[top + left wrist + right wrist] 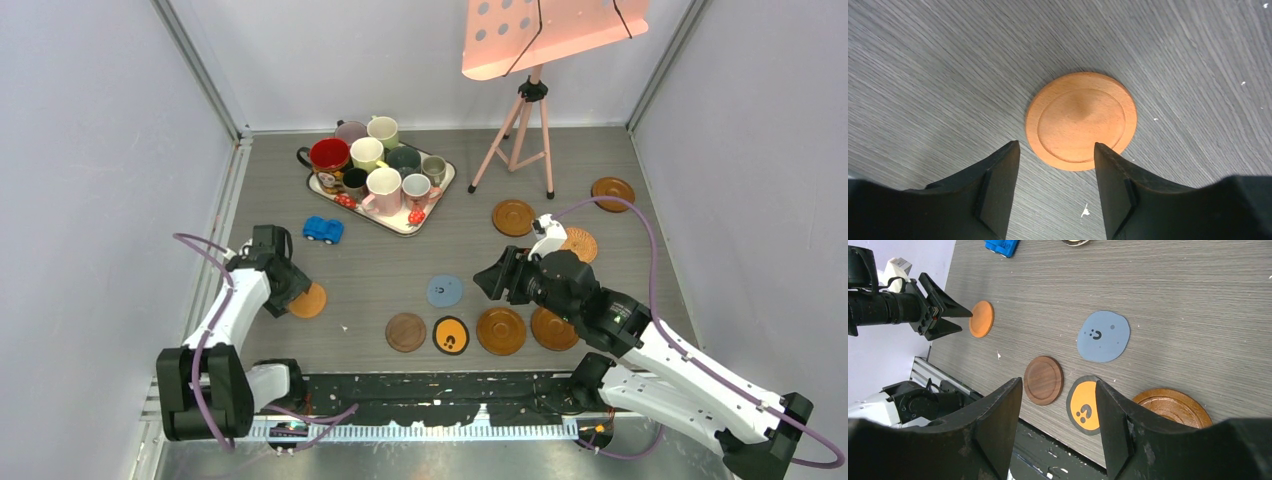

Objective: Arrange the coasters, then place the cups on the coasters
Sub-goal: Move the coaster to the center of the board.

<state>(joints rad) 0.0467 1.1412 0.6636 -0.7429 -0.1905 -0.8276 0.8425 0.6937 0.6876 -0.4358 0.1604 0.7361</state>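
— Looking at the left gripper [1056, 145], are its jaws clamped on anything?
— No. They stand parted and empty, tips just beside the plain round orange wooden coaster [1081, 120], which lies flat near the table's left edge.
— And the right gripper [1058, 382]?
— Parted too, holding nothing, above the middle of the table. Along the near edge a dark round wood coaster [1043, 380], a black disc with an orange centre [1084, 405] and a glossy brown rimmed coaster [1173, 407] lie in a row.
— The cups?
— The assorted handled mugs [375, 165] crowd the white rectangular tray [392, 229] toward the far left corner.
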